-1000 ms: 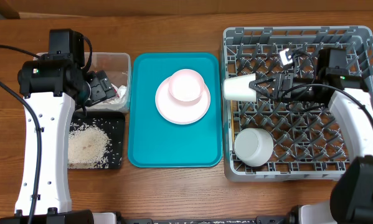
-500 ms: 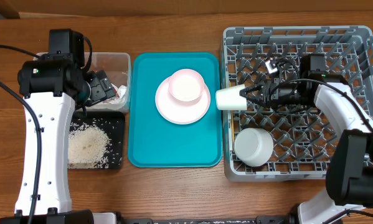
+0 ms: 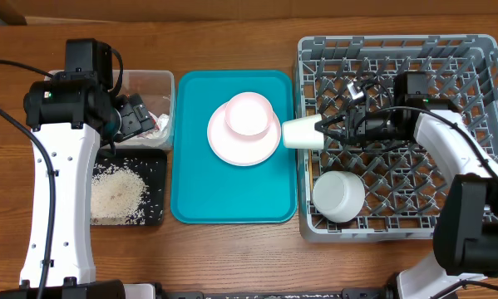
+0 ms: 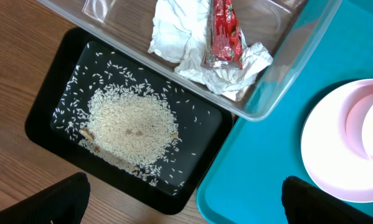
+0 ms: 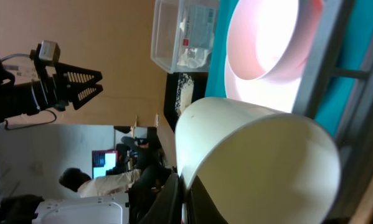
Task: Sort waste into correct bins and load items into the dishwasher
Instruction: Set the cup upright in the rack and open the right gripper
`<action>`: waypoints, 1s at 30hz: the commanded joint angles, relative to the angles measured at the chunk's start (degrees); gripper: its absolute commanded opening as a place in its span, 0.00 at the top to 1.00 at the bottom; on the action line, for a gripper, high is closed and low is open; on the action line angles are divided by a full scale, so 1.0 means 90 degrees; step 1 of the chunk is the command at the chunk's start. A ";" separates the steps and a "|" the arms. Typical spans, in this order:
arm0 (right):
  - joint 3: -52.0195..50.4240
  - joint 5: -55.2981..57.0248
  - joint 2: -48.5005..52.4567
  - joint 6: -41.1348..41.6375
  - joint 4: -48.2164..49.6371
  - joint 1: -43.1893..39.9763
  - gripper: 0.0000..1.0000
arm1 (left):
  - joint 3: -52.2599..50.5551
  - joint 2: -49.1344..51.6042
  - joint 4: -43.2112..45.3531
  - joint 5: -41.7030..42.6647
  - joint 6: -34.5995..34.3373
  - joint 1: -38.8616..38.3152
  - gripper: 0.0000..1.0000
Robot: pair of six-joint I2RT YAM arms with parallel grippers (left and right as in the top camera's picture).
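Note:
My right gripper (image 3: 330, 129) is shut on the rim of the small white cup (image 3: 303, 133), which lies sideways across the left edge of the grey dishwasher rack (image 3: 473, 50). In the right wrist view the cup (image 5: 254, 162) fills the lower middle of the frame, its rim pinched in my gripper (image 5: 185, 199). A white bowl (image 3: 338, 195) sits in the rack. The pink cup (image 3: 249, 116) stands on the pale plate (image 3: 232, 151). My left gripper (image 4: 186, 205) hangs open and empty by the clear tub (image 4: 286, 81) holding tissue (image 4: 174, 37) and a red wrapper (image 4: 223, 31). Rice (image 4: 130, 124) lies in the black tray (image 4: 49, 112).
The teal tray (image 3: 190, 183) lies between the bins and the rack and bears the plate. The rack's upright pegs surround my right arm. Bare wooden table runs along the front and back edges.
My right gripper has carried the white cup leftwards, from over the rack's left side to jutting out past its edge towards the plate. The left arm has not moved.

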 commanded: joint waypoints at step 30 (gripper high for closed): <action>0.0937 0.5666 -0.2118 0.0733 -0.1785 0.0061 0.82 | 0.0061 0.0024 0.0007 -0.0041 -0.0019 -0.0005 0.00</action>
